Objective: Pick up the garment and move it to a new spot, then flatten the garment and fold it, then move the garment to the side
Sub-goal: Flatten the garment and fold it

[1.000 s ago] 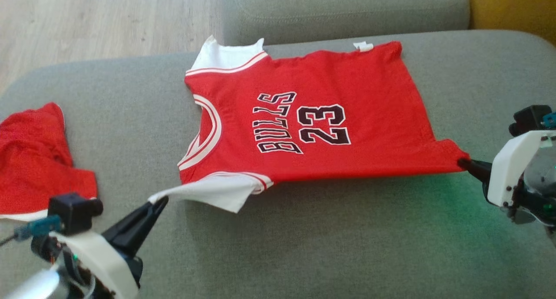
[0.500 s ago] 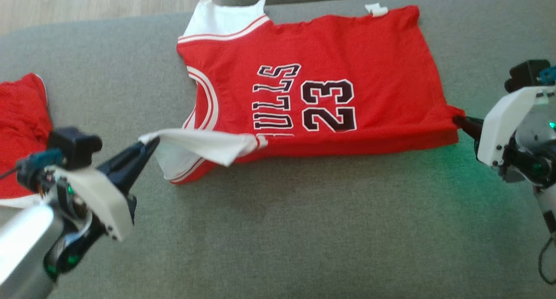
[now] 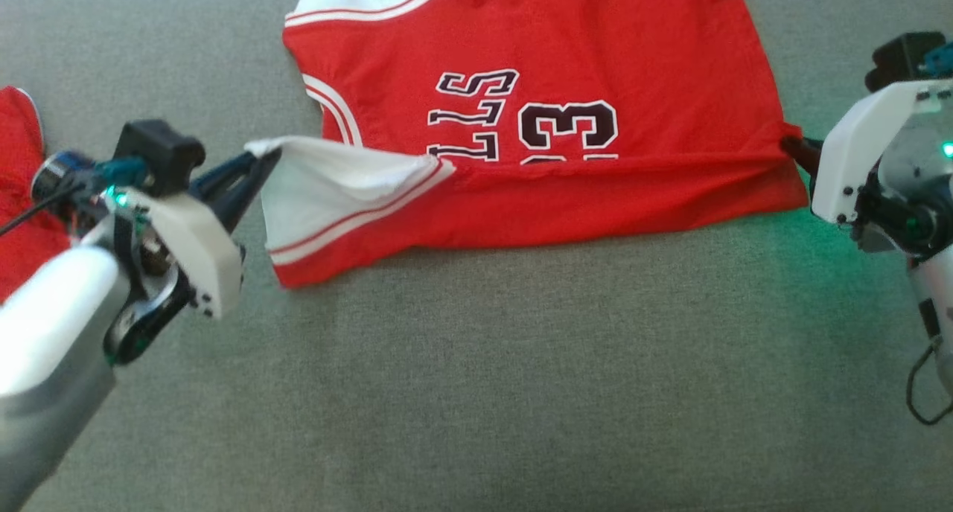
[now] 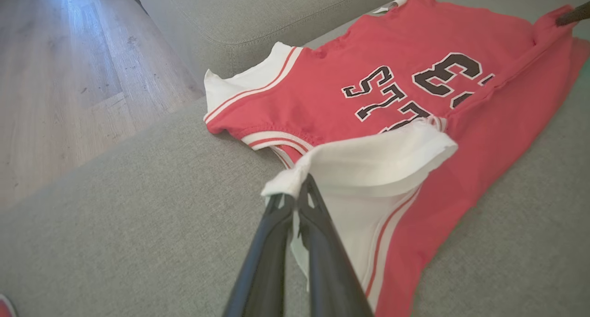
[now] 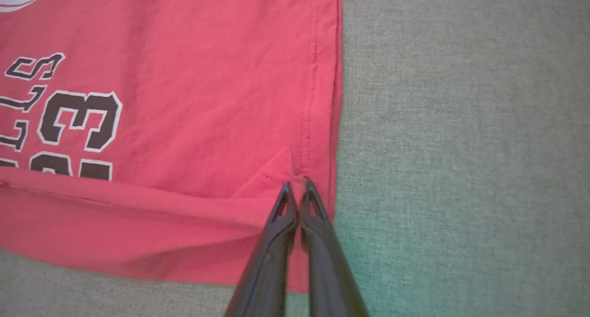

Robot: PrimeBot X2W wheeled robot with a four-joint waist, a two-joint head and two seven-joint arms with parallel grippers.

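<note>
The red shirt (image 3: 595,50) is spread on the grey sofa (image 3: 521,385). Its near white sleeve (image 3: 335,170) is clamped by the left jaws, its right hem corner by the right jaws.

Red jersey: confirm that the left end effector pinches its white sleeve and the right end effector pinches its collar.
Wrong on one point. The right end effector pinches the red jersey at its hem corner, not its collar; the right wrist view shows it. The left end effector does pinch the white sleeve.
</note>
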